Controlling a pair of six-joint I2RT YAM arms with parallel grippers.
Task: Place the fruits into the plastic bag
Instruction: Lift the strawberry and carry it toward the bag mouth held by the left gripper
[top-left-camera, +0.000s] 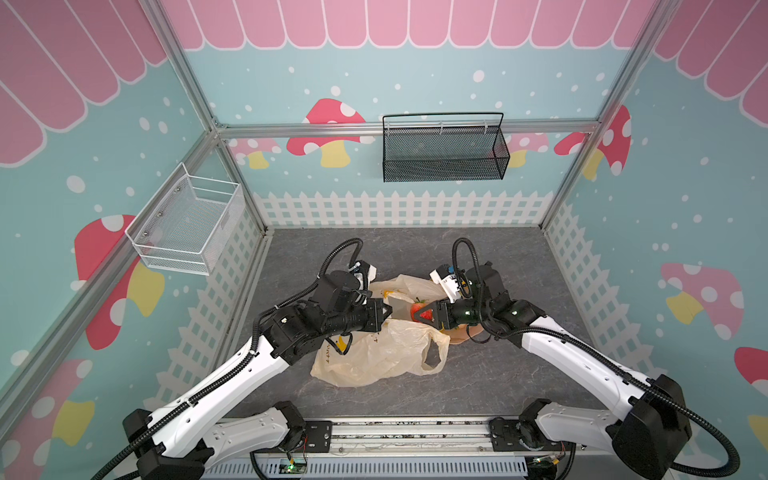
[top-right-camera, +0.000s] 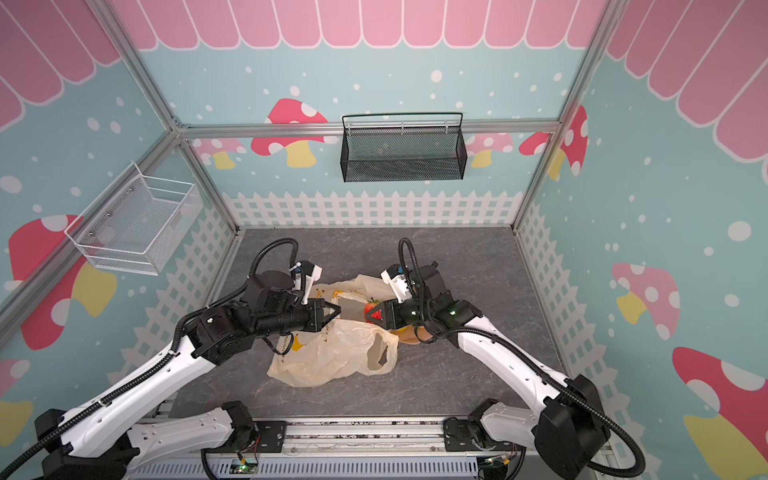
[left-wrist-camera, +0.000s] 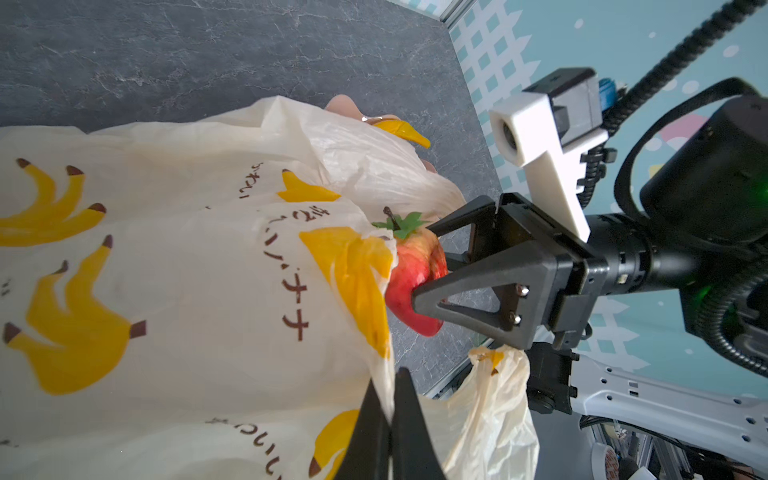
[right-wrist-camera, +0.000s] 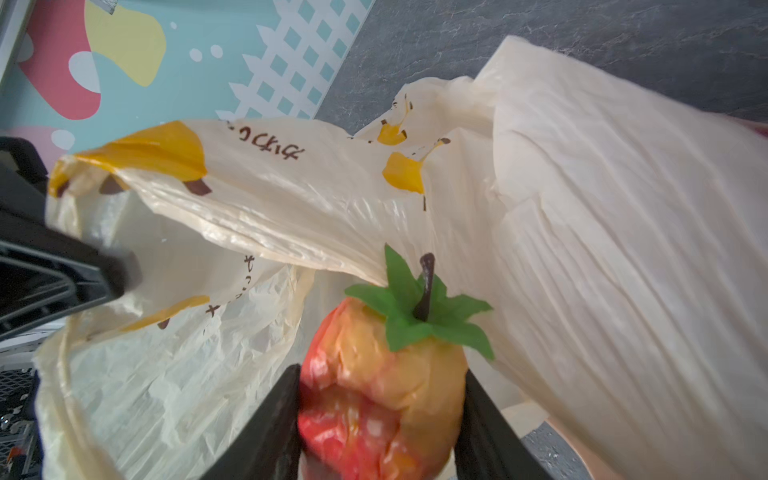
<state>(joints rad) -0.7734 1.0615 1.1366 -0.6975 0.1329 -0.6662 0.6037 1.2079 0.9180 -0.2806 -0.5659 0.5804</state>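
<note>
Right gripper (top-left-camera: 419, 314) holds a red fruit (right-wrist-camera: 374, 374) at the mouth of the plastic bag (top-left-camera: 386, 353), whose rim the left gripper (left-wrist-camera: 386, 432) pinches.

The bag lies crumpled in the middle of the grey table (top-left-camera: 498, 374), between the two arms. The left gripper's jaws are closed tight on the thin rim, holding it raised. The right gripper's jaws stand about half apart, clamped on both sides of the fruit, whose green leafy top points into the opening. A yellow banana (left-wrist-camera: 401, 131) lies on a pink plate (left-wrist-camera: 343, 104) just right of the bag, under the right arm.
</note>
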